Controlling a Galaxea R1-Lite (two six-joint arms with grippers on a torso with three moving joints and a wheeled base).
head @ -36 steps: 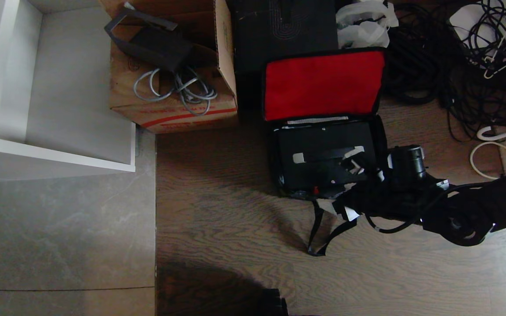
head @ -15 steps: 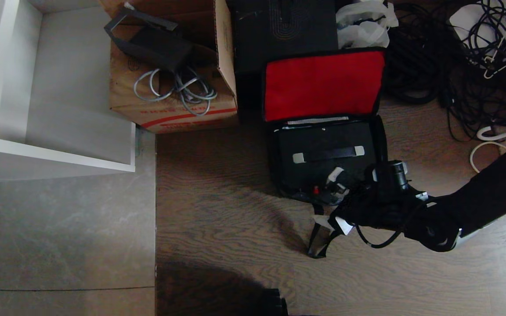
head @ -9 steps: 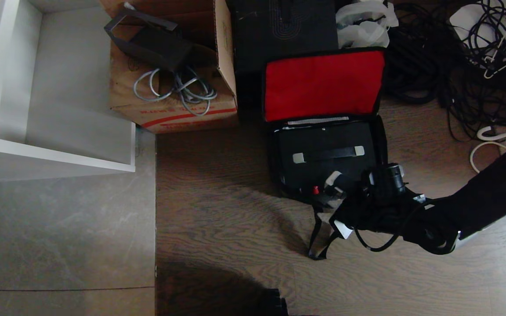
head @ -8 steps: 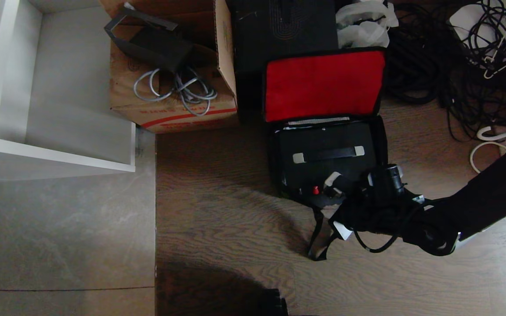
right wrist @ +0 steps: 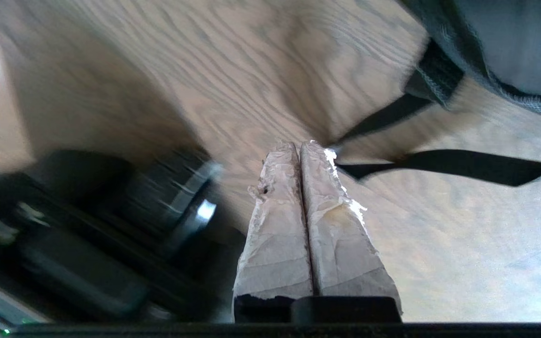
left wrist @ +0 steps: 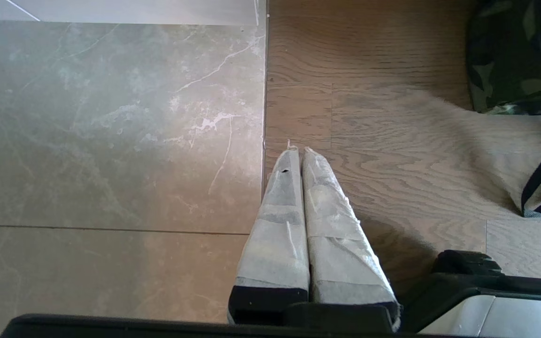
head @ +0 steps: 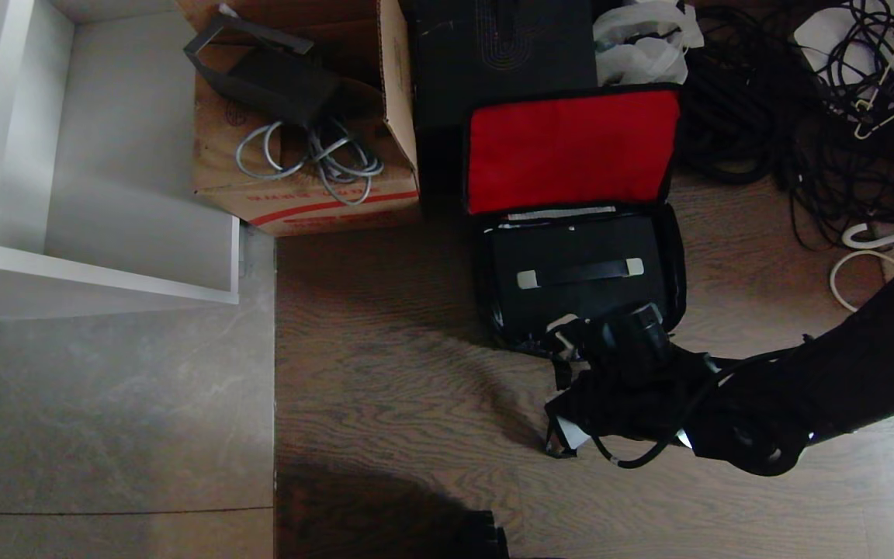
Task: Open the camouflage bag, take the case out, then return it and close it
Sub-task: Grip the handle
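Note:
The camouflage bag (head: 677,256) stands on the wood floor with its red-lined lid (head: 571,147) thrown back. Inside it lies the black case (head: 571,241), its handle (head: 579,272) with silver ends facing up. My right gripper (head: 563,326) is shut on nothing at the bag's near edge, over the case's near side. In the right wrist view that gripper (right wrist: 301,143) points down at the floor beside the black shoulder strap (right wrist: 463,164). My left gripper (left wrist: 297,149) is shut and parked over the floor, with the bag's camouflage side (left wrist: 505,61) off to one side.
A brown cardboard box (head: 299,194) with grey cables stands left of the bag, and a taller black box (head: 493,54) behind it. Tangled black cables (head: 804,116) lie at the back right. A white shelf unit (head: 67,194) fills the left. The strap (head: 558,376) trails on the floor.
The right gripper has shut and swung left along the bag's near edge, its wrist turning. It now covers the case's red knob. The left arm has not moved.

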